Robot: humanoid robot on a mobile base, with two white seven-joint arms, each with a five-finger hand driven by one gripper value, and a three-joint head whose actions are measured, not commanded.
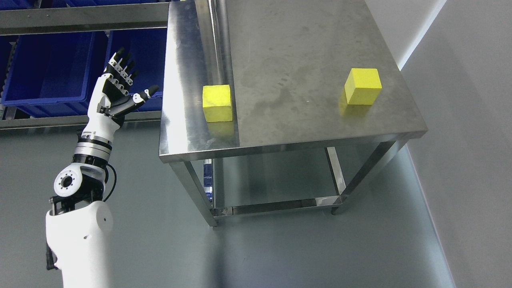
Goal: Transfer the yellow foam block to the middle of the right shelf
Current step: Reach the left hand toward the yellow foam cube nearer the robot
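- Yellow foam block (217,103) sitting mid-frame, on the left part of the steel table (304,48); a second one (363,86) toward the right.
- Probably light and squishy, so pinch opposite side faces gently.
- Left hand (120,86) at left of frame, fingers spread, holding nothing.

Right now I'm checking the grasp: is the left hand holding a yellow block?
No, the left hand is open and empty, left of the steel table, where both yellow blocks rest.
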